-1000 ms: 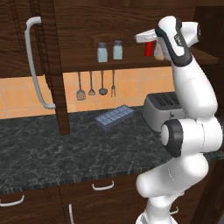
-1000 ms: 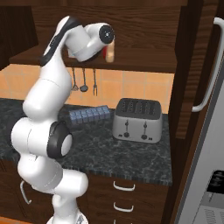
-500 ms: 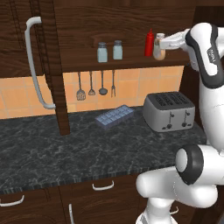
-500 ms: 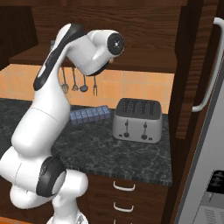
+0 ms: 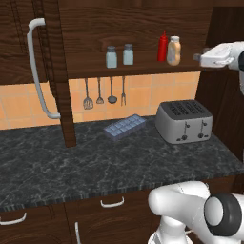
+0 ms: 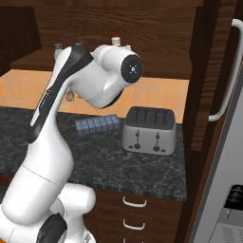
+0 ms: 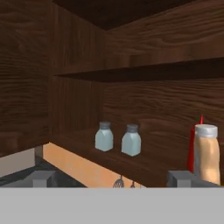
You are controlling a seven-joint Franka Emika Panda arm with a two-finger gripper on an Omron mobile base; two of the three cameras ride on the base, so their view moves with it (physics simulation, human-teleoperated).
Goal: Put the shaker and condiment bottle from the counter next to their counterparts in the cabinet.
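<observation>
Gripper [image 5: 196,57] back — condiment bottle [image 5: 174,51] shelved

Even rendered light; sharp, glare-free

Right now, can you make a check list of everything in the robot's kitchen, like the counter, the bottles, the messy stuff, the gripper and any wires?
Surface: counter is dark marbled stone; no shaker or bottle is left on it.
Job's things: two shakers stand side by side on the cabinet shelf. The condiment bottle stands upright right beside the red squeeze bottle.
Clutter: toaster and a blue-grey ice tray on the counter; utensils hang on the wall.
Gripper: the gripper is open, holding nothing, off the shelf to the right of the condiment bottle.
Cables: nothing seen.
Surroundings: open cabinet door with curved grey handle; drawers below.
</observation>
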